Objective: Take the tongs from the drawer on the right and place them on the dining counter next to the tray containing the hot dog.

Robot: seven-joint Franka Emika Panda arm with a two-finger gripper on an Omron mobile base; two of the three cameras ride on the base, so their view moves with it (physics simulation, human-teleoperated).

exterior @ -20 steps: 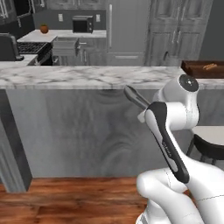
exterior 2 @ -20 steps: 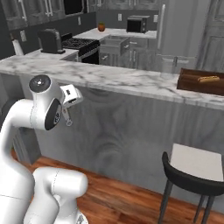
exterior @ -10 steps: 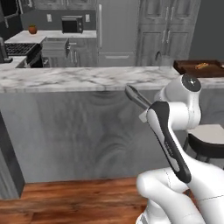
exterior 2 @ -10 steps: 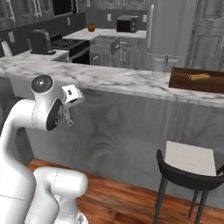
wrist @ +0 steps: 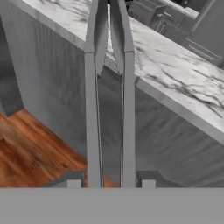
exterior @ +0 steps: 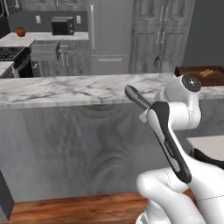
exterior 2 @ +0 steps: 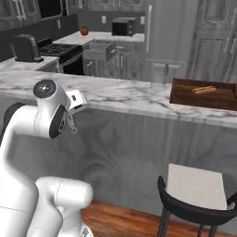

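Just below the long white marble dining counter (exterior: 65,89), the gripper (wrist: 110,183) is clamped on slim dark grey metal tongs (wrist: 108,92), short of the dark wooden tray (exterior 2: 206,95).

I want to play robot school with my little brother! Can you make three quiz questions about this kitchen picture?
1. True or false: the tool is holding the tongs.
2. What lies in the brown tray on the long marble counter? A) an apple B) a hot dog C) a spoon
3. Fill in: the open drawer is in the back cabinets, next to the ____.

Key: 1 true. 2 B. 3 stove.
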